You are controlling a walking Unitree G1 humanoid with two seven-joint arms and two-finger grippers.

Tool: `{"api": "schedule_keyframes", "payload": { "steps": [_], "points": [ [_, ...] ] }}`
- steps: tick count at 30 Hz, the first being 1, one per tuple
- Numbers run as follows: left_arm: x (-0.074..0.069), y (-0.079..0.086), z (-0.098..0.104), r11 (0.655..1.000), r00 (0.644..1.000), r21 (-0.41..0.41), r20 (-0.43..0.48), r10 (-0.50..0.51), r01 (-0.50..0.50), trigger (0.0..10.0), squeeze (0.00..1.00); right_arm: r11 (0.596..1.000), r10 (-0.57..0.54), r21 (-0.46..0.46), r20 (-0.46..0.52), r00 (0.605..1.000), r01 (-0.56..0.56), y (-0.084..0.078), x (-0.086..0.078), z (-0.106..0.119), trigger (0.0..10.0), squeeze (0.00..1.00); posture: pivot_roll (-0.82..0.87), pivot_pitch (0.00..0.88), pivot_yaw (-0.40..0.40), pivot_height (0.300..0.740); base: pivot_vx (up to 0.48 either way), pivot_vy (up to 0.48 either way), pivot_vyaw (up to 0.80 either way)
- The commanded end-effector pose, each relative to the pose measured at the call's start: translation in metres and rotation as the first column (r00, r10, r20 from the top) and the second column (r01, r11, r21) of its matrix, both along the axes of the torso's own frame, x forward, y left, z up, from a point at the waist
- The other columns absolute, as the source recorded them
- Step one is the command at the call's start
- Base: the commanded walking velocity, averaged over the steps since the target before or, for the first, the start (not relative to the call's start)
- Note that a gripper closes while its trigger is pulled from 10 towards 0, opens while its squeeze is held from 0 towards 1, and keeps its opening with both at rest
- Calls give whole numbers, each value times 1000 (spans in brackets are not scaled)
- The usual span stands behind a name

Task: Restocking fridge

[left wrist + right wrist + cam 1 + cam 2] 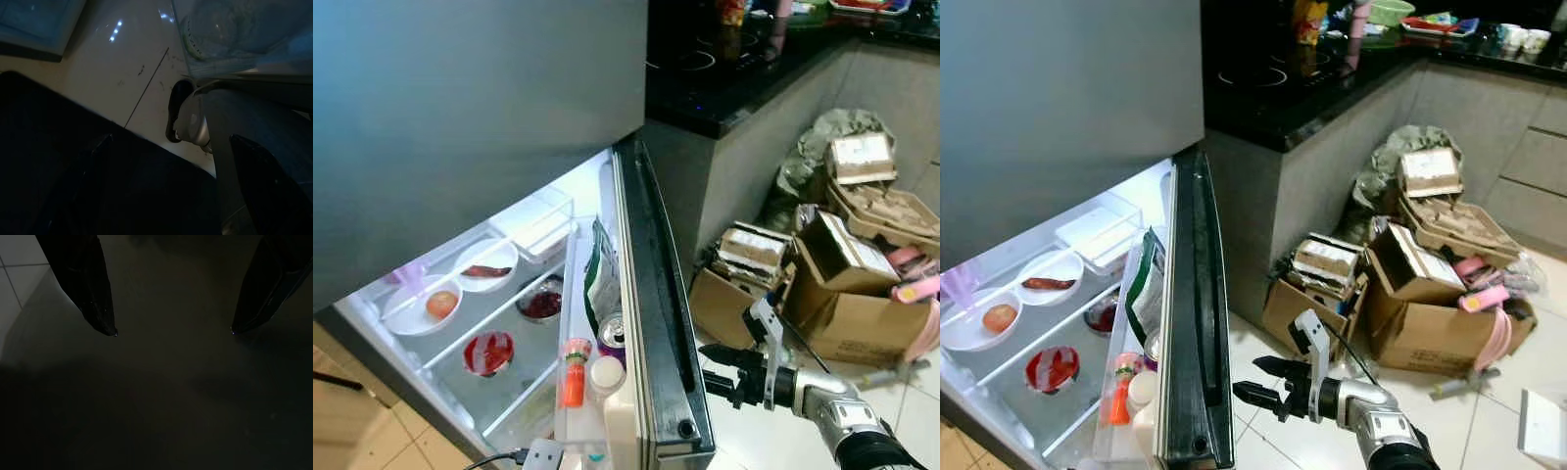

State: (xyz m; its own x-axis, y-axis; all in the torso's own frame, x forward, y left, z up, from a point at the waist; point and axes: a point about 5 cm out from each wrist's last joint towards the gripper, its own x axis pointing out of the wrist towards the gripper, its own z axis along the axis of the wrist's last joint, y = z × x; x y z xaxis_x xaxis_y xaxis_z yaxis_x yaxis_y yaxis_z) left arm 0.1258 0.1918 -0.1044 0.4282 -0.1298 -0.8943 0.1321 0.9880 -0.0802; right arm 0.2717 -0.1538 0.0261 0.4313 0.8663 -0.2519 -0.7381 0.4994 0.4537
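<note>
Reaching toward the outer face of the open grey fridge door (1197, 323), the right gripper (1255, 380) holds its fingers wide apart and empty.
Door racks carry a purple can (612, 335) and orange bottle (574, 374); left gripper's fingers cannot be told.

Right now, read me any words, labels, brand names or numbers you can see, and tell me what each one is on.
None can be read.
Green bag in the fridge door: print too blurred.
Can below it: markings too small.
Cardboard boxes on the floor: labels too blurred.
</note>
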Motion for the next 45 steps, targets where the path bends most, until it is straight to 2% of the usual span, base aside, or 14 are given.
{"api": "schedule_keyframes", "payload": {
  "steps": [1, 9, 12, 16, 23, 27, 45],
  "points": [
    [-3, 2, -1, 1000, 1000, 3, -13, 8, -8, 10000, 0, 1000, 1, -13, -7, 1000, -1, 0, -3, -4, 10000, 0, -8, 0, -51, 740, 0, 0, 0],
    [-6, 4, -2, 999, 1000, 33, -26, 9, -8, 10000, 0, 999, -30, -44, -14, 999, 29, -2, -3, -8, 10000, 0, -9, 0, -50, 740, 0, 0, 0],
    [-5, 4, -2, 999, 1000, 40, -24, 3, -2, 10000, 0, 984, -128, -127, -49, 991, 121, -11, -4, -20, 10000, 0, -9, 0, -50, 740, 0, 0, 0],
    [-5, 4, -2, 999, 1000, 48, -23, -7, 8, 10000, 0, 967, -191, -194, -107, 976, 168, -19, -16, -36, 10000, 0, -7, 0, -50, 740, -61, 0, 0],
    [-4, 5, -1, 998, 999, 62, -26, -18, 20, 10000, 0, 949, -223, -263, -178, 958, 172, -30, -37, -55, 10000, 0, -9, 0, -44, 740, -271, 0, 0],
    [-4, 6, -1, 998, 999, 66, -26, -22, 24, 10000, 0, 943, -251, -270, -186, 950, 196, -31, -38, -58, 10000, 0, -13, 0, -39, 740, -294, 0, 0],
    [-5, 3, -2, 997, 999, 69, -26, -34, 36, 10000, 0, 936, -252, -291, -163, 954, 197, -30, -36, -58, 10000, 0, -18, 0, -39, 740, -342, 0, 0]
  ]
}}
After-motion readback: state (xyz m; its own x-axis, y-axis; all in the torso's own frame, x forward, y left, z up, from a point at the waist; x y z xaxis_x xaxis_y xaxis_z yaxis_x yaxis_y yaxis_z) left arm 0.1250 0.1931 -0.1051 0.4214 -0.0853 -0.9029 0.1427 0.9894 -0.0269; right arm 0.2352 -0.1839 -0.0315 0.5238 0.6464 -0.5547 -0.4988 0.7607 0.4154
